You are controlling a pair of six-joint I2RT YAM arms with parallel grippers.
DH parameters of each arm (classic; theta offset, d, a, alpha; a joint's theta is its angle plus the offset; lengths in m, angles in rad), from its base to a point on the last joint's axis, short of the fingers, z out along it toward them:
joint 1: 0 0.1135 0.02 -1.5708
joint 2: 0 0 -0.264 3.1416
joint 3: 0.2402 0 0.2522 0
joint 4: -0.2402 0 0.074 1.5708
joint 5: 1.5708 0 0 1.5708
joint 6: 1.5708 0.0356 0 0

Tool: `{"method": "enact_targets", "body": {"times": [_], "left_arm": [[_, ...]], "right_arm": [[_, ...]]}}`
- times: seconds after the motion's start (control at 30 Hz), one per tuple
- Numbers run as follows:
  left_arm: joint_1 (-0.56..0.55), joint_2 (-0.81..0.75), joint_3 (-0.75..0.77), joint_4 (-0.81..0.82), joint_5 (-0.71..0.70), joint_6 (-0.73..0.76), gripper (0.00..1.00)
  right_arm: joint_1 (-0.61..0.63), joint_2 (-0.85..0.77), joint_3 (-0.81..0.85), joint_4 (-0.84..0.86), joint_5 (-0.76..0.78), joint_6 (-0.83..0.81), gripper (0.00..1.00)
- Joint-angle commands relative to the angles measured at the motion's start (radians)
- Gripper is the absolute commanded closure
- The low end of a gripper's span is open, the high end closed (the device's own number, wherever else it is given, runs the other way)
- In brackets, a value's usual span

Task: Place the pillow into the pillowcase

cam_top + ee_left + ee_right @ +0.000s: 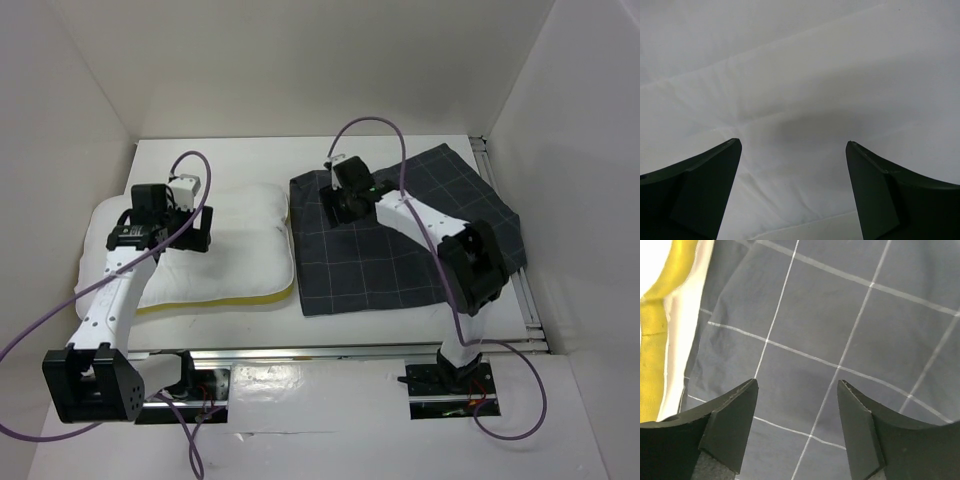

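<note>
The pillow (245, 245), white and puffy with a yellow band along its near edge, lies on the left of the table. The pillowcase (420, 255), dark grey with a pale grid, lies flat to its right, its left edge against the pillow. My left gripper (200, 230) hovers open over the pillow's middle; in its wrist view the left gripper (792, 145) shows only the white pillow (800, 85) between the fingers. My right gripper (336, 207) stands over the pillowcase's far left part. The right gripper (797, 382) is open above the pillowcase (850, 315), beside the pillow's yellow band (652, 340).
White walls close in the table on the left, back and right. A metal rail (330, 352) runs along the near edge and another rail (510, 235) along the right side. Purple cables (375, 125) loop above both arms.
</note>
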Motion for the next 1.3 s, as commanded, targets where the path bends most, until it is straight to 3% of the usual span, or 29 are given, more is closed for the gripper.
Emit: {"method": "enact_targets", "body": {"times": [0.0,0.4,1.03,1.27], "left_arm": [[0.002,-0.044,-0.011,-0.011,-0.011,0.019,0.00],[0.002,-0.072,-0.030,-0.038,-0.020,0.039,0.00],[0.002,-0.081,-0.039,-0.048,-0.038,0.057,0.00],[0.002,-0.081,-0.039,-0.038,-0.038,0.057,0.00]], "right_arm": [[0.066,0.052,0.079,-0.054,0.033,0.048,0.30],[0.167,0.226,0.185,-0.092,0.008,0.109,0.33],[0.209,0.324,0.291,-0.084,0.010,0.129,0.36],[0.209,0.365,0.330,-0.084,0.028,0.129,0.43]]}}
